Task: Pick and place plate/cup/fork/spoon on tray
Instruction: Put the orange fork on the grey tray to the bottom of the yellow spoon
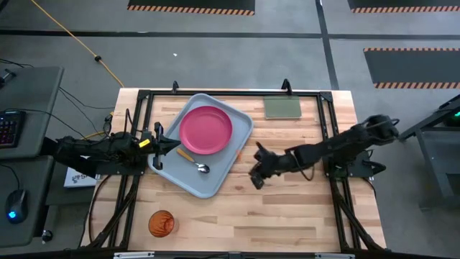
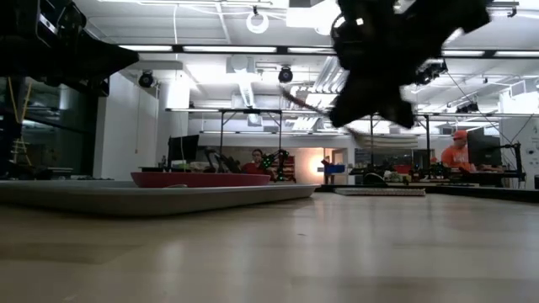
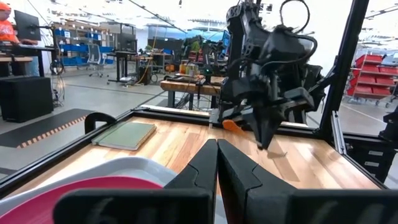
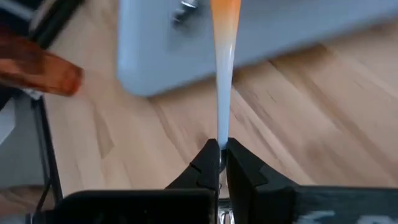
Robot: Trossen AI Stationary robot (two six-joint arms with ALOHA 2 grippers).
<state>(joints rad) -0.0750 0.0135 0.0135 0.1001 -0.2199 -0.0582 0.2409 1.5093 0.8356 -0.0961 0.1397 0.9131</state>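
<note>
The grey-blue tray [image 1: 215, 180] lies left of centre. The pink plate [image 1: 206, 129] rests on it, and the spoon [image 1: 195, 162] lies flat on the tray near the plate. The orange-red cup [image 1: 161, 224] stands on the table near the front left. My right gripper [image 1: 257, 171] is right of the tray and above the table, shut on the fork [image 4: 222, 74]. My left gripper [image 1: 171, 147] hovers over the tray's left rim. It is shut and empty, and its fingers [image 3: 216, 155] meet. My right gripper pinches the fork's pale end [image 4: 221, 138] between its two fingers. The fork runs straight out along the fingers, its orange handle [image 4: 225, 15] away from them and toward the tray. It is lifted clear of the table, as the low view [image 2: 296, 100] shows.
A flat green pad [image 1: 282, 108] lies at the far right of the tray. Black frame rails [image 1: 230, 93] run along the table's far edge and sides. Bare wood spreads between the tray and the near edge. People show in the room behind.
</note>
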